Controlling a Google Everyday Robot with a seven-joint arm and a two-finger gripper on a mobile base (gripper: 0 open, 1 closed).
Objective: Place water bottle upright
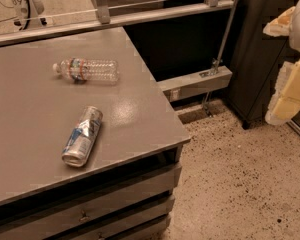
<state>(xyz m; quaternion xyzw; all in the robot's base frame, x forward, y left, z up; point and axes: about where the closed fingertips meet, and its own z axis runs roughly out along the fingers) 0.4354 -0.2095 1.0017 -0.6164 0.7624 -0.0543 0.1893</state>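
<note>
The grey bench (30, 114) fills the left of the frame, its corner at centre, with open speckled floor (240, 184) at lower right. The gripper (290, 89) sits at the frame's right edge, well apart from the bench; it is wide open. The water bottle (87, 70) lies on its side at upper left, cap leftward, near the bench's right edge; a can (83, 136) lies below it, near the front edge.

A grey table (30, 114) fills the left of the scene. The water bottle (87, 70) lies on its side toward the far edge, cap pointing left. Nearer, a silver-blue can (82, 136) also lies on its side, apart from the bottle. The gripper (289, 96) hangs at the right, off the table.
</note>
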